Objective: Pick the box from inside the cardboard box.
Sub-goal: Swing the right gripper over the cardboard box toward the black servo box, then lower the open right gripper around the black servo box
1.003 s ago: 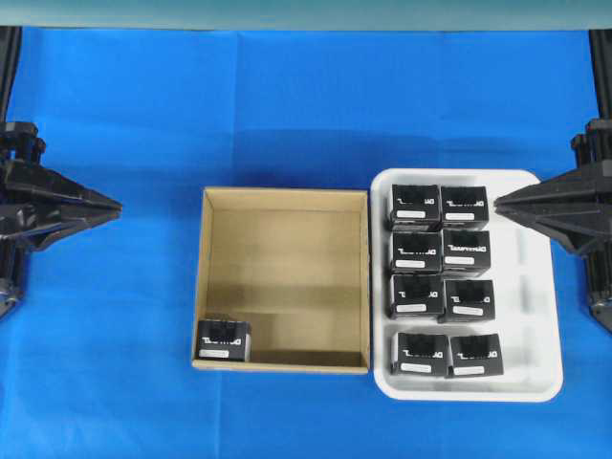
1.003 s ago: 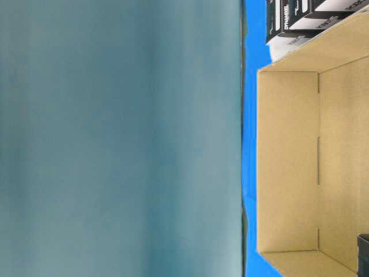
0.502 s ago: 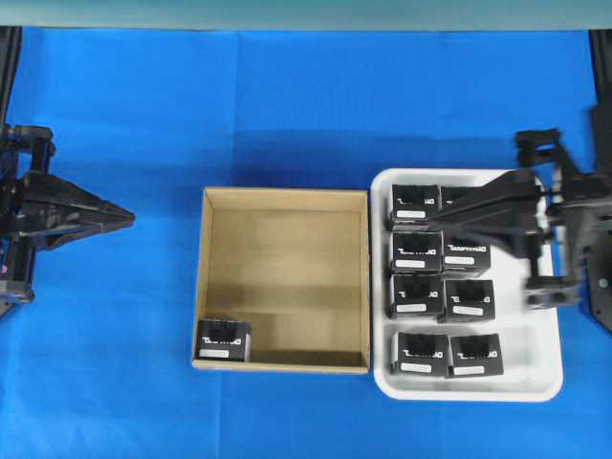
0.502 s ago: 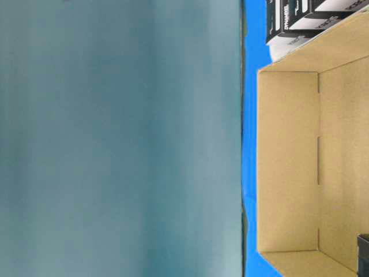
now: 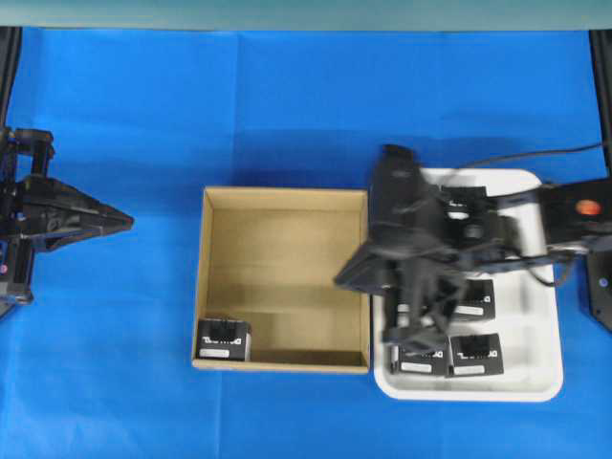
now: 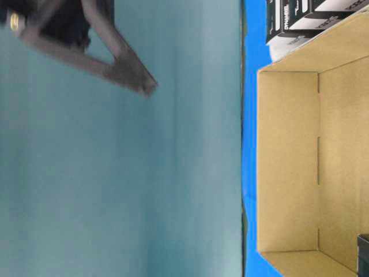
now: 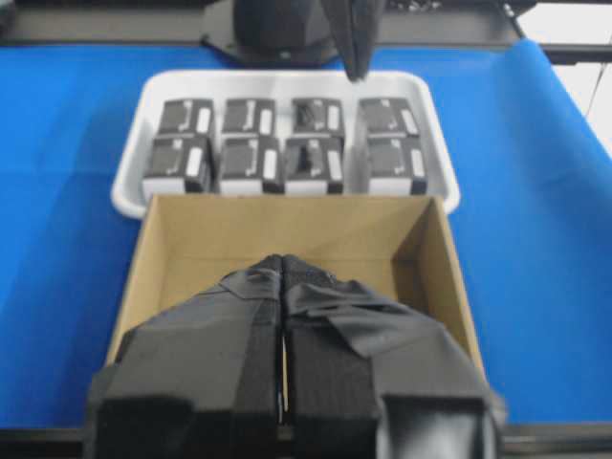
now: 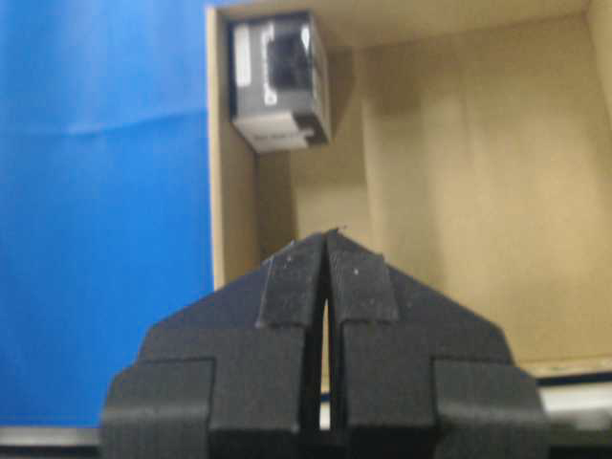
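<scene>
In the lower left corner of the cardboard box [image 5: 285, 277], seen from overhead, the box [image 5: 223, 338] stands alone against the left and near walls, a small black carton with a white label strip along its lower edge; nothing touches it. The rest of the tan floor of the big container lies bare. Just right of it on the blue cloth [image 5: 287, 105] sits the white tray [image 5: 543, 316], its rim close beside the cardboard wall, and black cartons [image 5: 473, 350] fill it in two columns, several of them partly hidden under the right arm. That arm reaches from the right edge of the frame across the tray, and the right gripper [image 5: 342, 281] ends over the right wall of the cardboard box, well apart from the lone carton in the far corner. In the right wrist view its two fingers [image 8: 292, 287] are pressed together with only a hairline slit between them and hold nothing; beyond their tips the carton shows in the upper left of that frame, tucked into the corner of the cardboard. The left gripper [image 5: 126, 222] hangs over bare cloth at the left of the overhead view, pointing toward the cardboard box but clear of it. The left wrist view shows its fingers closed flat against each other, empty, with the brown box and the tray of cartons beyond them.
</scene>
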Controlling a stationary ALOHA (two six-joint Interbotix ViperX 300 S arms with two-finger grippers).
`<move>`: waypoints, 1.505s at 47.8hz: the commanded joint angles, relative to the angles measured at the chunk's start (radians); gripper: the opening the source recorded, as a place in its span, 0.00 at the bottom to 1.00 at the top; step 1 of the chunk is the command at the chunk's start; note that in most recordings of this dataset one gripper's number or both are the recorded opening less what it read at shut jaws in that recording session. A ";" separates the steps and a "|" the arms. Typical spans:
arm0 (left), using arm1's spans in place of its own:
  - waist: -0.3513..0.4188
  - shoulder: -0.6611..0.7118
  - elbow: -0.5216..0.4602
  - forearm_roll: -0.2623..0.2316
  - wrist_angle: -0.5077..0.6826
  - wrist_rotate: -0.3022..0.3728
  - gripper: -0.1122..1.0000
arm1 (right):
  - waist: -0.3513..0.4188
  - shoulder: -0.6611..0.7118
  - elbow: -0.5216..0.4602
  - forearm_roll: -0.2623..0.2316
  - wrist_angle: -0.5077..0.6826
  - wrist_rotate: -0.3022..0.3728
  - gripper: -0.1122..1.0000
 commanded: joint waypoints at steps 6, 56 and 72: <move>-0.005 0.002 -0.026 0.003 0.034 0.000 0.04 | 0.000 0.163 -0.206 0.003 0.210 -0.005 0.11; -0.034 -0.245 -0.055 0.003 0.367 0.012 0.04 | -0.021 0.640 -0.805 0.052 0.652 -0.037 0.37; -0.034 -0.253 -0.055 0.003 0.368 0.006 0.04 | -0.041 0.765 -0.900 0.075 0.683 -0.084 1.00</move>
